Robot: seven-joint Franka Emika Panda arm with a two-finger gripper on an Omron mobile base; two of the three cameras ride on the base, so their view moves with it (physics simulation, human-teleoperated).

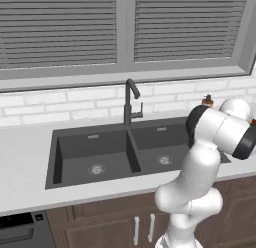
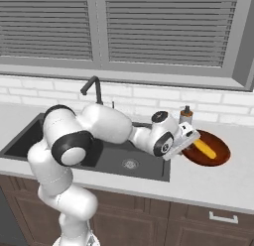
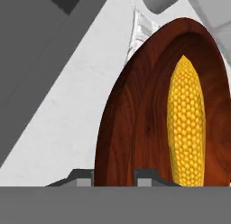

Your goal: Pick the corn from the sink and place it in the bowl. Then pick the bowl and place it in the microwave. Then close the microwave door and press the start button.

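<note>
The reddish-brown bowl sits on the counter to the right of the dark double sink. The yellow corn lies inside it. My gripper reaches in from the left at the bowl's near rim. In the hand view the bowl sits upright with the corn in it. My gripper has one dark fingertip on each side of the rim, pressed against it. The sink has nothing in its basins. The microwave and its door are out of view.
A tall black faucet rises behind the sink divider. A small brown-capped bottle stands by the tiled wall just behind the bowl. White counter runs left and right of the sink. A dark appliance sits low on the left.
</note>
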